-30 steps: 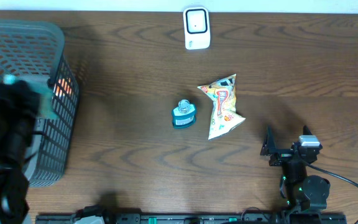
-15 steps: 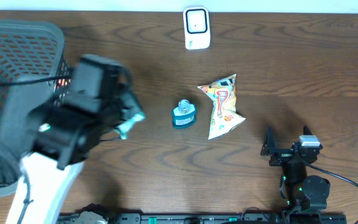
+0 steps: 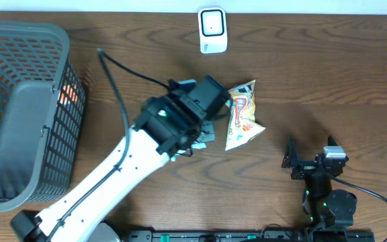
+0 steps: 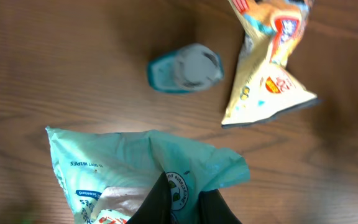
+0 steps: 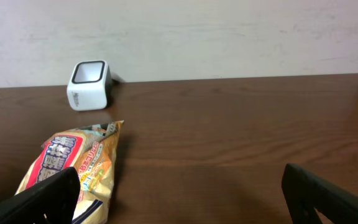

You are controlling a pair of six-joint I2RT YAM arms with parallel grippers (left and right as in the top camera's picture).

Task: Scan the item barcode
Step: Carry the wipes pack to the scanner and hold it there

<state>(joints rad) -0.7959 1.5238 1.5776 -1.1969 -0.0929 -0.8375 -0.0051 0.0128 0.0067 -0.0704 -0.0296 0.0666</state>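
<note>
My left gripper [image 4: 185, 208] is shut on the edge of a teal pack of wipes [image 4: 117, 165], which hangs above the brown table. In the overhead view the left arm [image 3: 173, 121] reaches over the table's middle, well short of the white barcode scanner [image 3: 213, 30] at the far edge. Below the pack stand a small blue bottle [image 4: 185, 68] and a yellow snack bag [image 4: 269, 62]. My right gripper [image 3: 310, 151] rests open near the front right, with nothing between its fingers [image 5: 36, 199]. It faces the snack bag [image 5: 73, 168] and the scanner [image 5: 89, 84].
A dark grey mesh basket [image 3: 19, 107] stands at the left edge, with something orange [image 3: 69, 97] showing through its wall. In the overhead view the left arm hides the blue bottle. The snack bag [image 3: 242, 114] lies just right of the arm.
The left arm has swung from over the basket rightwards to the table's middle, carrying the teal wipes pack. The right arm has not moved.
</note>
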